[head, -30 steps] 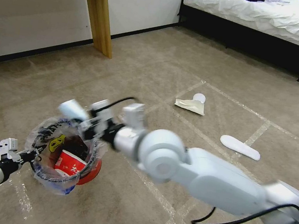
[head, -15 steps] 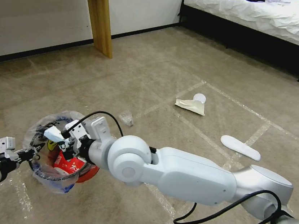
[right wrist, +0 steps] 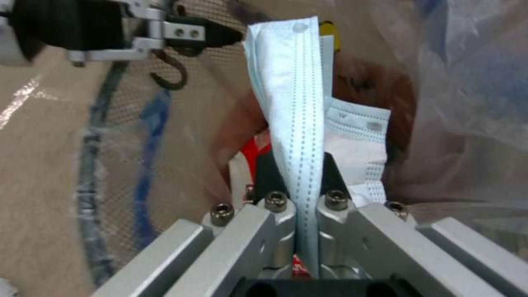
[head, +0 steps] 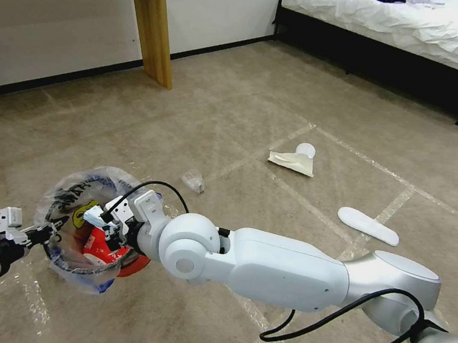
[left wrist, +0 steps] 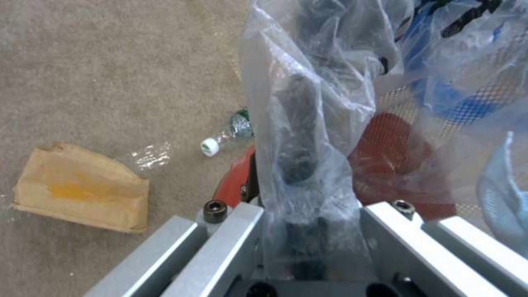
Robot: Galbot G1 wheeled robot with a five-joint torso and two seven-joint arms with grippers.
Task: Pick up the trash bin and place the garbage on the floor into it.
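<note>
At the head view's lower left, the red trash bin (head: pixel 92 244) hung off the carpet, the left hand (head: pixel 43 235) clamped on its liner rim. Inside its mouth, the right hand (head: pixel 101 221) pinched a blue face mask (right wrist: pixel 291 111).

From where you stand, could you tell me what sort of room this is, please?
Most likely a bedroom: a bed with rumpled white sheets stands at the far wall, a wooden table leg rises beside a white wall, and the floor is beige carpet.
</note>
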